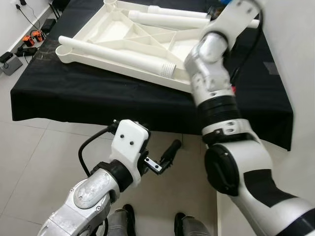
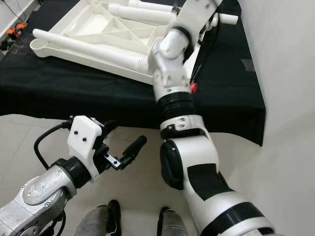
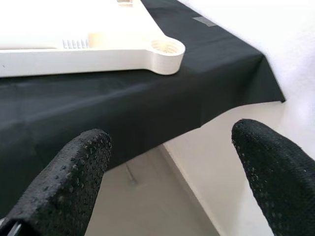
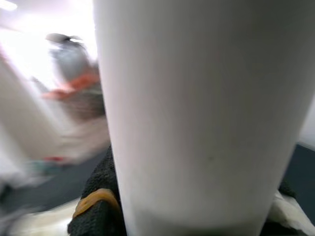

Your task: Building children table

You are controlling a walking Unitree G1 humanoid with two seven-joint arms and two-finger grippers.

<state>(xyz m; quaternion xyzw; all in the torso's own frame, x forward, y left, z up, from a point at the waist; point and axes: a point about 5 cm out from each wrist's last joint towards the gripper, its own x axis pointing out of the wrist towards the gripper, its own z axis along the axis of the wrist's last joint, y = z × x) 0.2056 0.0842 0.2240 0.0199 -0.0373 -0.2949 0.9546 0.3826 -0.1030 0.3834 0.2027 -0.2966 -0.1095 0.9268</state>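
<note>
Table top (image 1: 123, 37), white and lying underside up on the black cloth (image 1: 74, 91), fills the upper half of your head view, with loose legs across it. Nearest you, lower centre, your left gripper (image 1: 158, 160) hangs with fingers spread, holding nothing, below the cloth's edge. Farther up right, your right gripper's fingers are pinching a white leg (image 4: 197, 118). Risk, as I judge it: that leg going into its socket crooked and jamming the thread.

White plastic tabletop (image 1: 129, 35) lies upside down, ribbed underside up, on the black-covered table (image 1: 78, 88). Three white legs (image 1: 118, 55) are laid across it, unattached.
</note>
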